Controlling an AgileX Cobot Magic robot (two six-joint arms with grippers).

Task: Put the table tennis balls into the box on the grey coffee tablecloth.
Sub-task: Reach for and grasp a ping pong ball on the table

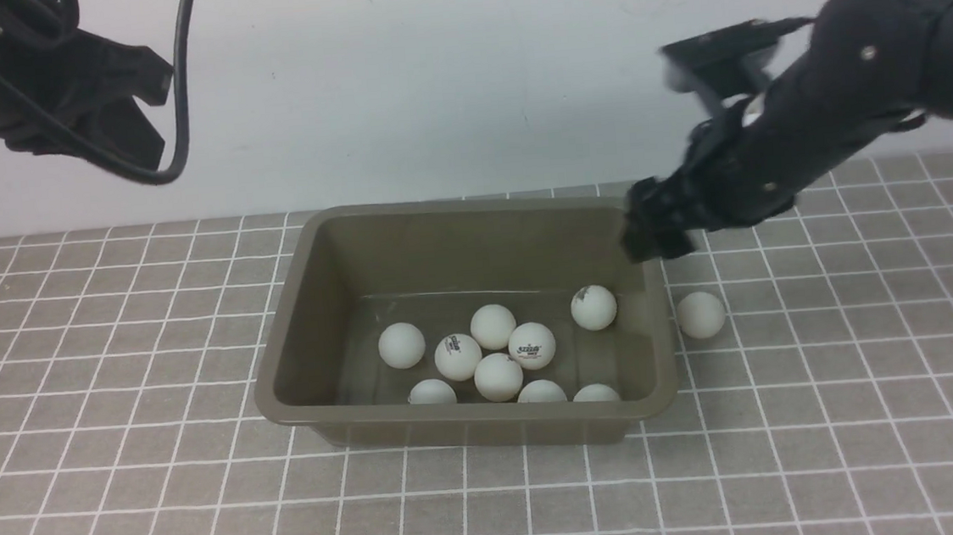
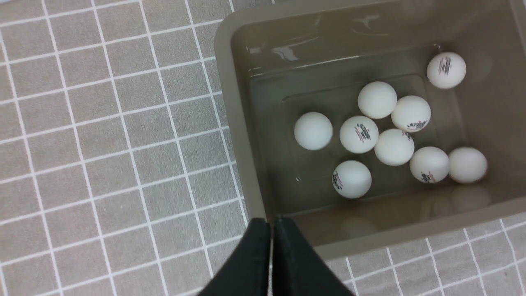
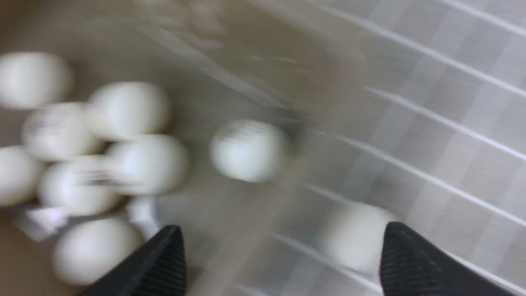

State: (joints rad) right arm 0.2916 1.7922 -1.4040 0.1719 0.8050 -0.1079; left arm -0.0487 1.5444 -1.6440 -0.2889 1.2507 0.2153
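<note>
The olive-brown box (image 1: pixel 279 351) stands mid-table on the grey coffee tablecloth (image 1: pixel 114 415). Several table tennis balls (image 1: pixel 496 351) lie inside it, one of them (image 1: pixel 594 307) apart by the right wall. One more ball (image 1: pixel 700 314) rests on the cloth just right of the box. My right gripper (image 1: pixel 652 232) hovers over the box's right rim, open and empty. Its blurred wrist view shows the wide-apart fingertips (image 3: pixel 164 255), the lone ball inside (image 3: pixel 248 150) and the outside ball (image 3: pixel 353 234). My left gripper (image 1: pixel 133 116) hangs high at the far left, shut, its fingers (image 2: pixel 263 246) pressed together above the cloth left of the box.
A pale wall rises behind the table's far edge. A black cable (image 1: pixel 186 86) loops down from the left arm. Gridded cloth surrounds the box on all sides.
</note>
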